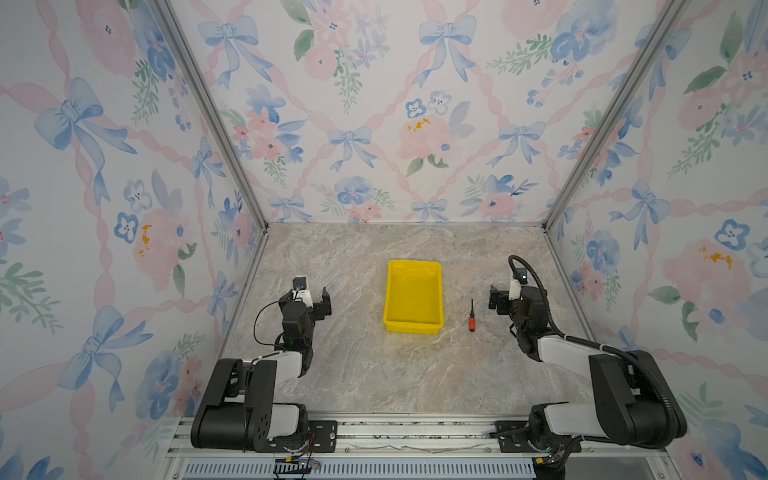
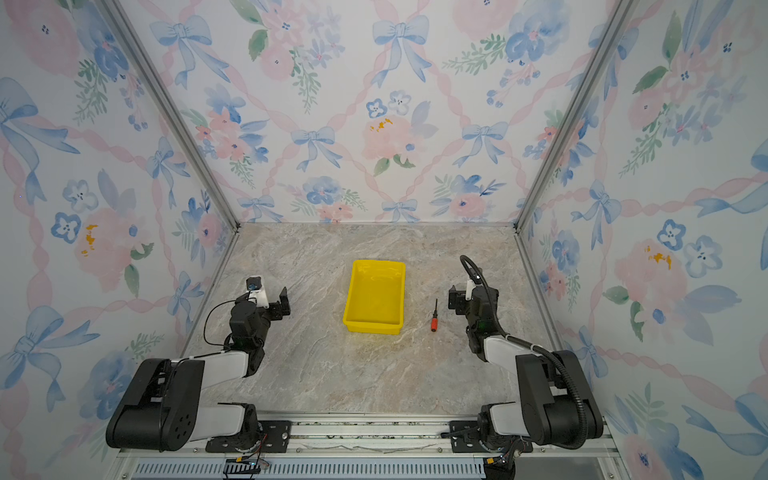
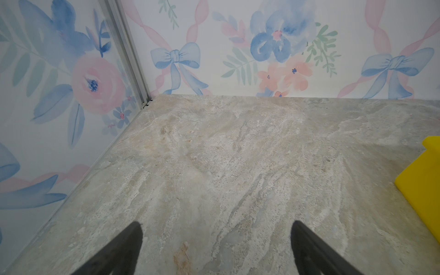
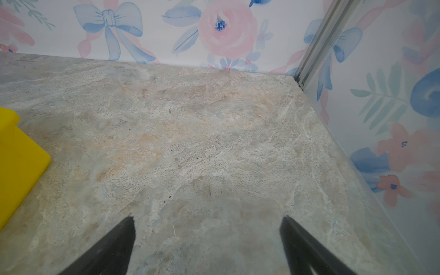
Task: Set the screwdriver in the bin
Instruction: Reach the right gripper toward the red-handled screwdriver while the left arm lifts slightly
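— The right gripper (image 1: 497,300) hangs wide open and empty, right of centre in a top view.
— And the screwdriver (image 1: 471,318)?
— Flat on the bench (image 1: 353,365), between that gripper and the bin (image 1: 388,291), apart from both. It looks light, stiff and prone to roll. I'd pinch the red handle crosswise, not the thin shaft.
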Robot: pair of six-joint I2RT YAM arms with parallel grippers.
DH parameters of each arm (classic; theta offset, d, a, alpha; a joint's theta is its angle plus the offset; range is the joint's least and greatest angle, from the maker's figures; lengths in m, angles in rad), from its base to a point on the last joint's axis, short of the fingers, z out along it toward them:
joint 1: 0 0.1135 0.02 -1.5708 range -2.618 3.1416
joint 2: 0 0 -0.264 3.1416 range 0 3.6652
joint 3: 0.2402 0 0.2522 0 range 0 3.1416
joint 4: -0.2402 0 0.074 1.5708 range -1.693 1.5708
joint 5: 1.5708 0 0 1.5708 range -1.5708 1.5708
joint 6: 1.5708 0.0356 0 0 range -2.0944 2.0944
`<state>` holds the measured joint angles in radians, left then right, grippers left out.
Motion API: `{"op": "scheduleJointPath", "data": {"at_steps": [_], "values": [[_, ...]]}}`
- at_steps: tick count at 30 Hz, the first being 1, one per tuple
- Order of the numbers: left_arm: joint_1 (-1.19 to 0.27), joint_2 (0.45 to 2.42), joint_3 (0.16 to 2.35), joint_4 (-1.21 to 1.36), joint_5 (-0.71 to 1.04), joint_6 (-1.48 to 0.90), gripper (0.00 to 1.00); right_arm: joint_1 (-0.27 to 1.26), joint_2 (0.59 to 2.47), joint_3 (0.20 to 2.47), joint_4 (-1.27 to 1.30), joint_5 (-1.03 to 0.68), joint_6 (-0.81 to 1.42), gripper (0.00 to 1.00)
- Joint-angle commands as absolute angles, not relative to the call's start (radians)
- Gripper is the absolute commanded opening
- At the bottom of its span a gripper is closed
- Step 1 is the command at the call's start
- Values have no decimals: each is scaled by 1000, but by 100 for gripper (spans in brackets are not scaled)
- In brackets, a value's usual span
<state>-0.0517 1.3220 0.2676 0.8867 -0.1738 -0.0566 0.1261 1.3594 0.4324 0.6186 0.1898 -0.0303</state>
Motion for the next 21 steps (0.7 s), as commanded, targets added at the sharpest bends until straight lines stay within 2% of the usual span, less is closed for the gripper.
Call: {"op": "scheduleJointPath", "data": {"at_steps": [1, 7, 12, 15, 21], "values": [[-51, 1271, 326, 731, -164, -103, 97, 151, 1298, 488, 494, 231, -17, 97], [-53, 1190, 371, 589, -158, -187, 97, 211, 1214, 611, 195, 302, 62, 97], [-74, 1127, 410, 469, -169, -232, 97, 239, 1204, 793, -127, 365, 238, 97], [-82, 1106, 444, 367, -156, -271, 98, 276, 1188, 831, -207, 400, 291, 97], [-80, 1122, 546, 156, 3, -303, 97, 313, 1156, 865, -368, 465, 483, 97]]}}
